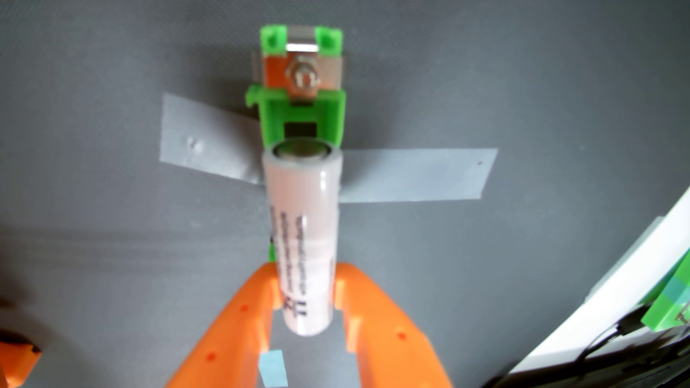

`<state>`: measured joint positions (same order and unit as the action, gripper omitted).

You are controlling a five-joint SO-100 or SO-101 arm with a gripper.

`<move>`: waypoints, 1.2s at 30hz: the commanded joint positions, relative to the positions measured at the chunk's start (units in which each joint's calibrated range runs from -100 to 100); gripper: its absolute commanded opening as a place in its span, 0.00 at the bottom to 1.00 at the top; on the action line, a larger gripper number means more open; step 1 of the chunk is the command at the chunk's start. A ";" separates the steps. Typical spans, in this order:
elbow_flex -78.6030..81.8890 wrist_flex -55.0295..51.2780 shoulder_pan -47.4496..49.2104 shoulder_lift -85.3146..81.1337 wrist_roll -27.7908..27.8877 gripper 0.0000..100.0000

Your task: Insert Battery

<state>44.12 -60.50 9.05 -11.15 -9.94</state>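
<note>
Two orange fingers of the hand rise from the bottom centre of the wrist view, closed on the lower part of a pale pink cylindrical battery. Battery runs lengthwise up the frame centre; printed text along its side, metal end cap facing the camera at its upper end. Directly above and behind it, upper centre: green plastic battery holder with a metal contact plate and bolt. Holder is fixed to the grey desk by grey tape strips running left and right. Small light-blue tape piece between the fingers, bottom centre.
</note>
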 commanded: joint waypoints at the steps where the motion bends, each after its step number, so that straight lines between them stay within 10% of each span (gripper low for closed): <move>1: -0.22 0.38 0.04 -1.82 -0.21 0.01; 36: -0.40 0.38 1.69 -1.90 -0.26 0.01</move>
<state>44.12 -60.50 11.10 -11.15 -10.04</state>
